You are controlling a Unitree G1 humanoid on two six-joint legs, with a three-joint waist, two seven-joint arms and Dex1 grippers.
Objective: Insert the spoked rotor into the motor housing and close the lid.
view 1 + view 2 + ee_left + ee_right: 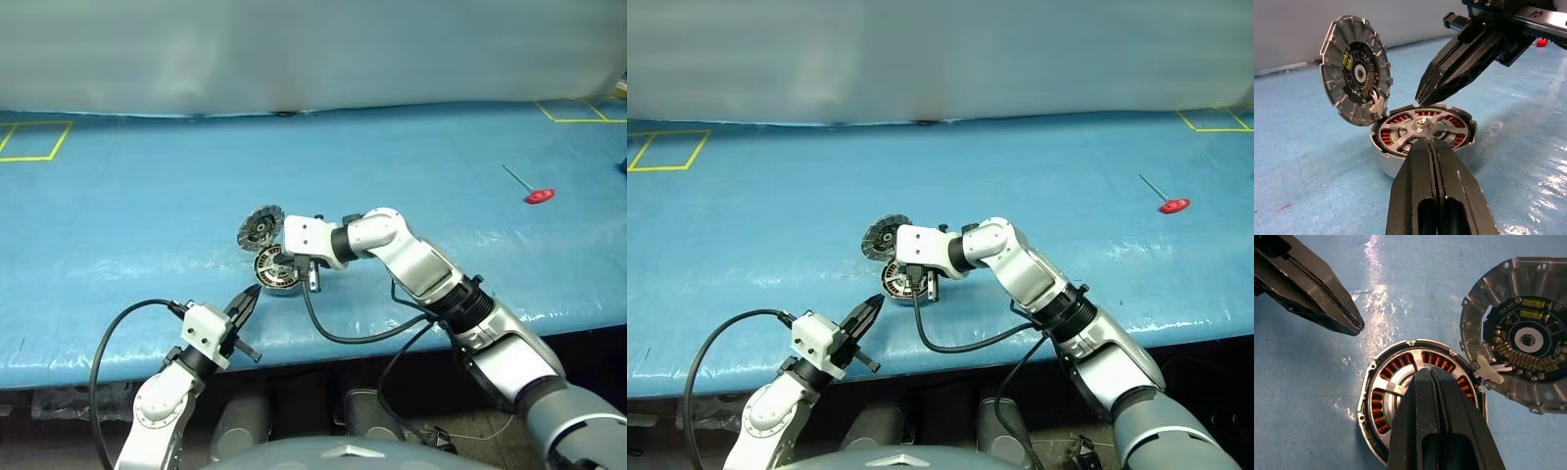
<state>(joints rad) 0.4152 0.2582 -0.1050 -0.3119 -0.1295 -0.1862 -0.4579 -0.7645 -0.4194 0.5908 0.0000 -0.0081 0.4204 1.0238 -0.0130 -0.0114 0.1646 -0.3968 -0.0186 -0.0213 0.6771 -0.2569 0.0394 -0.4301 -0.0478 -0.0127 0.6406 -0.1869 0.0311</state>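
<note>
Spoked rotor (1422,128) seemingly seated in motor housing (1388,164); lid (1354,76) upright, open; both jaws closed, empty.

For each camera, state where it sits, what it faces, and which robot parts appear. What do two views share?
Head stereo pair: looks down over both arms at the blue table.
Left wrist: along the shut left end effector toward the motor housing and open lid.
Right wrist: down past the shut right end effector.
Both wrists share housing, lid, and the other end effector.

The right claw (1425,377) hides the motor housing's (1400,363) centre, perhaps its hub.
</note>
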